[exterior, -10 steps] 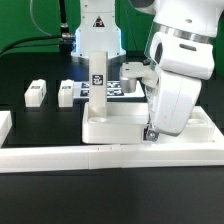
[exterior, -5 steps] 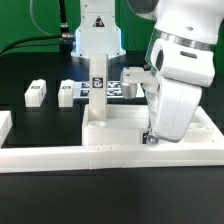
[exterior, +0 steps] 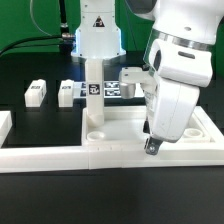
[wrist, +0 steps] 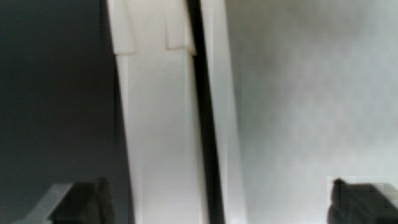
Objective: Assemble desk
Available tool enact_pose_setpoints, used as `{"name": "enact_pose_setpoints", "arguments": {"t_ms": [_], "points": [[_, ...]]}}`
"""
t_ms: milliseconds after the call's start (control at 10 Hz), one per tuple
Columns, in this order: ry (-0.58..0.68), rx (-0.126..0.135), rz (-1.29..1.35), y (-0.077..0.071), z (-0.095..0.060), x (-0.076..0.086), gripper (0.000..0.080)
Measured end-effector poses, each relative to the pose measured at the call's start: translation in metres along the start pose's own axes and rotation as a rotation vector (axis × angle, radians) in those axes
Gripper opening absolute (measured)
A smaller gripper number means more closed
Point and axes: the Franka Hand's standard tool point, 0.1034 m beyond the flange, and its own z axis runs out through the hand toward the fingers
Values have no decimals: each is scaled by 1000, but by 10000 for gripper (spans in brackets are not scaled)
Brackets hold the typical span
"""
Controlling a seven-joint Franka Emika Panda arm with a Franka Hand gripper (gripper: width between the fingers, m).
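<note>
The white desk tabletop [exterior: 192, 127] lies flat behind the front border rail. One white leg [exterior: 93, 92] stands upright in its corner on the exterior view's left. Two loose leg blocks [exterior: 36, 93] [exterior: 68, 92] lie on the black table further to the exterior view's left. My gripper [exterior: 152, 146] points down at the tabletop's front edge, on the exterior view's right. In the wrist view my gripper [wrist: 222, 205] is open. Its dark fingertips [wrist: 80, 202] stand wide apart over a white strip [wrist: 151, 120] and a broad white surface [wrist: 302, 110], and they hold nothing.
A long white border rail [exterior: 50, 155] runs along the front, with a short piece [exterior: 5, 124] at the exterior view's left. The marker board [exterior: 113, 89] lies behind the upright leg. The robot's base [exterior: 97, 35] stands at the back.
The tabletop with its upright leg has dropped lower in the picture and shifted slightly left, settling against the rail. My gripper is still at its front edge.
</note>
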Motion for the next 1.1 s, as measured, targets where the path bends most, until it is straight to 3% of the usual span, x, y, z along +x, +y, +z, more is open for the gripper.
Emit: {"name": "enact_pose_setpoints", "arguments": {"t_ms": [100, 800, 900, 1100], "points": [[0, 0, 1, 0, 0, 0, 643], [-2, 1, 6, 2, 0, -5, 649], [-24, 27, 13, 7, -11, -19, 649], [-51, 47, 34, 20, -40, -50, 649]]}}
